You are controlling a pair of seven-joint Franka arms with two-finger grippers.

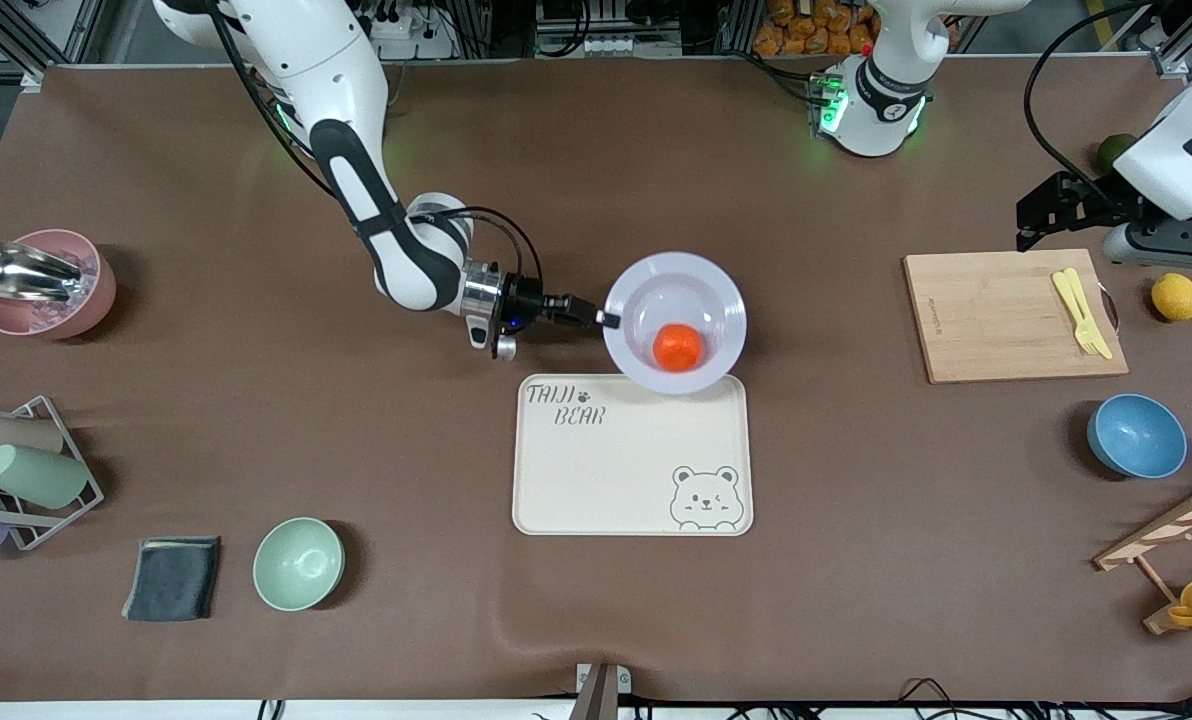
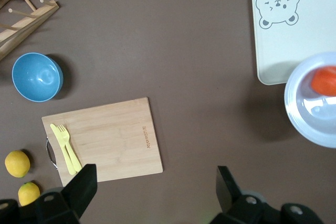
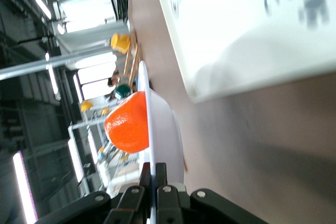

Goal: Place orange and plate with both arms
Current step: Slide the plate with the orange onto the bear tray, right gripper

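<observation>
The plate (image 1: 675, 322) is pinched at its rim by the right end effector (image 1: 604, 318), whose fingers are pressed together on the edge, and it is held in the air over the tabletop (image 1: 256, 420), overlapping the edge of the cream bear tray (image 1: 632, 455) that lies farthest from the front camera. The orange (image 1: 678, 346) is carried in the plate's well. The left end effector (image 2: 155, 187) is seen with its fingers spread and empty, waiting above the tabletop beside the wooden cutting board (image 1: 1011, 315) at the left arm's end; a yellow fork (image 1: 1081, 312) lies on that board.
</observation>
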